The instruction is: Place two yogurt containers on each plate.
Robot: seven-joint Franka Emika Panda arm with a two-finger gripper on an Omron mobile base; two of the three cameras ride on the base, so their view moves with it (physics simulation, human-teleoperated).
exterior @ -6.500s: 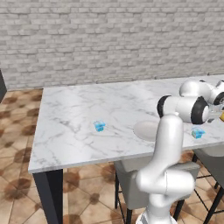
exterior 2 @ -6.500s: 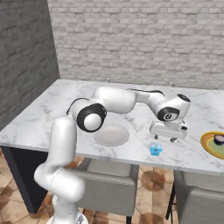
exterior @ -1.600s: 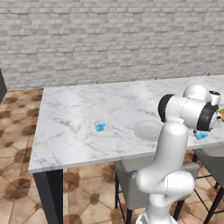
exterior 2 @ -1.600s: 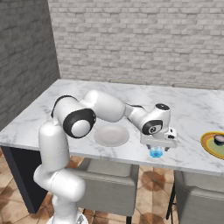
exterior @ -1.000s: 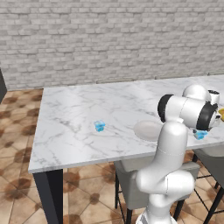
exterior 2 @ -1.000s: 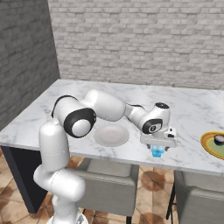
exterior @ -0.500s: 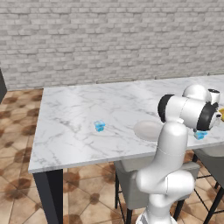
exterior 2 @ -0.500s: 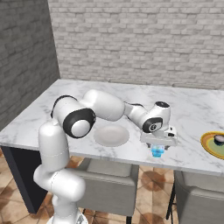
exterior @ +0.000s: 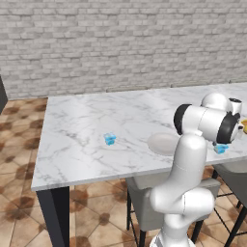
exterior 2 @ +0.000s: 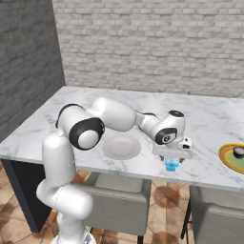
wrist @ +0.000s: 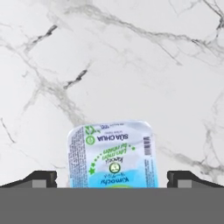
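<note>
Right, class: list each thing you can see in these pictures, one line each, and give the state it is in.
Gripper: open, fingers on either side of a yogurt cup.
Yogurt cup under the gripper: upright on the table, sealed, not gripped.
Far yogurt cup: alone on the table.
White plate: nothing on it.
Yellow-rimmed plate: holds a black cup.
Black cup: on that plate.

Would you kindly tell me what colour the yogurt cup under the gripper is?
The yogurt cup is light blue, its lid white with green and blue print; the hand view shows it best.
</note>
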